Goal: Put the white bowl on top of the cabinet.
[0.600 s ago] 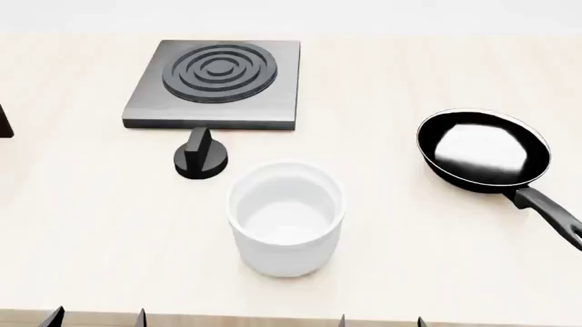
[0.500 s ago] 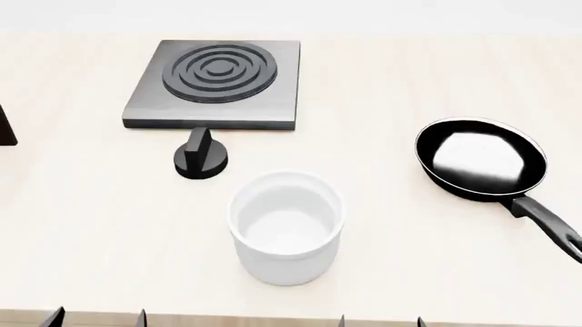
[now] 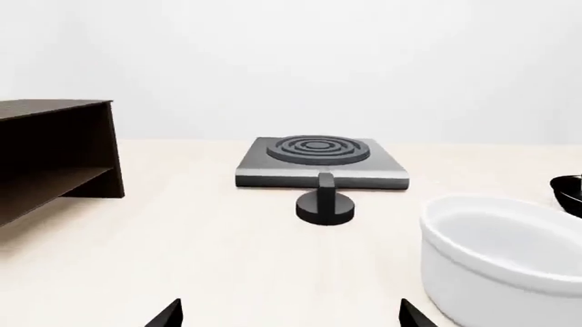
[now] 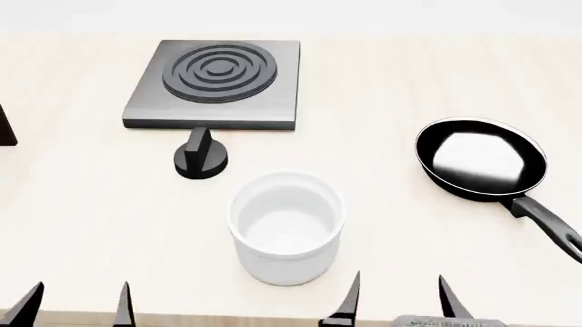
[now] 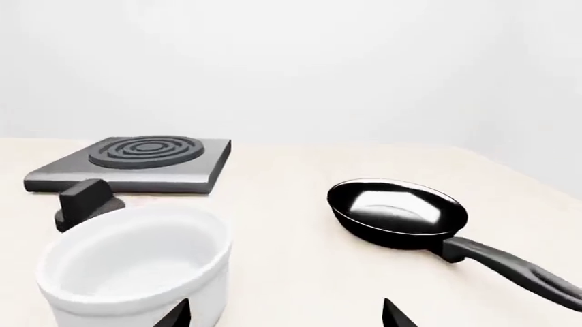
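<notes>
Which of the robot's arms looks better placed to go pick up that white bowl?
Probably the right. The right gripper sits open just beside the white bowl, while the left gripper is farther off to the side. The left is nearer the cabinet, though.

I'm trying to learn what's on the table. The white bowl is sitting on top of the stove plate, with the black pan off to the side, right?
Not quite. The white bowl sits on the table, nearer the robot than the stove plate and its knob, as the head view shows. The black pan is off to the side.
</notes>
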Controlling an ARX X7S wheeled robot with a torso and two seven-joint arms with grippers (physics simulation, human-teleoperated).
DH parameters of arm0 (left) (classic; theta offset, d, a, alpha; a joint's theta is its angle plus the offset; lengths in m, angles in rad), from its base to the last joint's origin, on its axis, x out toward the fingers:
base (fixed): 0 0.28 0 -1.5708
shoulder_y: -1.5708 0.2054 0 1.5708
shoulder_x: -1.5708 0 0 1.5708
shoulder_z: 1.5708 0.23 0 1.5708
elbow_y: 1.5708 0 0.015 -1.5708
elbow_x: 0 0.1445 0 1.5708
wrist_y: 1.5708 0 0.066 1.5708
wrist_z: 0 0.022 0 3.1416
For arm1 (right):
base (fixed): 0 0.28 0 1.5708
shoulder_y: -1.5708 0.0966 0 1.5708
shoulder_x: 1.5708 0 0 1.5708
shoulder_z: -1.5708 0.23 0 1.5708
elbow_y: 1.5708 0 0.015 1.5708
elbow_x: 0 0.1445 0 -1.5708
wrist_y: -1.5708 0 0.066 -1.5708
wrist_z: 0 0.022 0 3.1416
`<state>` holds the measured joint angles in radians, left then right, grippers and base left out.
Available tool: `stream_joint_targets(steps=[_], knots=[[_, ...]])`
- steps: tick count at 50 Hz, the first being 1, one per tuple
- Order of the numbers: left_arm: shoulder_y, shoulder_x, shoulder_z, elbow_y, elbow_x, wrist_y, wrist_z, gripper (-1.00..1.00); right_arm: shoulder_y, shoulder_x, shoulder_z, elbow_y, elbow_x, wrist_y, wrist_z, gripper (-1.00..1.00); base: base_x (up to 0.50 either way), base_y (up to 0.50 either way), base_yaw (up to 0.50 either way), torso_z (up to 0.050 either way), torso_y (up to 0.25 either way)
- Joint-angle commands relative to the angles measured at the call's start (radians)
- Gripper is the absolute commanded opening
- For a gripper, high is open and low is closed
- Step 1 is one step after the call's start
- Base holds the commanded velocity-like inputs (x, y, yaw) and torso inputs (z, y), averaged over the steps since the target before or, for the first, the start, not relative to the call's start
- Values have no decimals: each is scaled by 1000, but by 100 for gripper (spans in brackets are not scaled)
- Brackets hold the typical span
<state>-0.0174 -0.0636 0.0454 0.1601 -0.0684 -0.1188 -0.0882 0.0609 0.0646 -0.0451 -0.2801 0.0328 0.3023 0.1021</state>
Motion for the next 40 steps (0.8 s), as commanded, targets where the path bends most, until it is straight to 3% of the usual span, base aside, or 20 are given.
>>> stream_joint_targets(steps=[1, 7, 24, 40], knots=[[-76, -25, -37, 211, -74, -203, -45, 100, 141, 28, 42, -273, 48, 346, 35, 100, 0, 0, 0, 0, 0], [-176, -39, -99, 266, -87, -304, -114, 100, 264, 43, 113, -329, 71, 493, 72, 100, 0, 0, 0, 0, 0], [-369, -98, -273, 273, -122, -388, -230, 100, 472, 140, 335, -314, 112, 618, 104, 100, 0, 0, 0, 0, 0], [-346, -122, -381, 257, -133, -325, -268, 100, 496, 172, 475, -305, 129, 613, 123, 100, 0, 0, 0, 0, 0]])
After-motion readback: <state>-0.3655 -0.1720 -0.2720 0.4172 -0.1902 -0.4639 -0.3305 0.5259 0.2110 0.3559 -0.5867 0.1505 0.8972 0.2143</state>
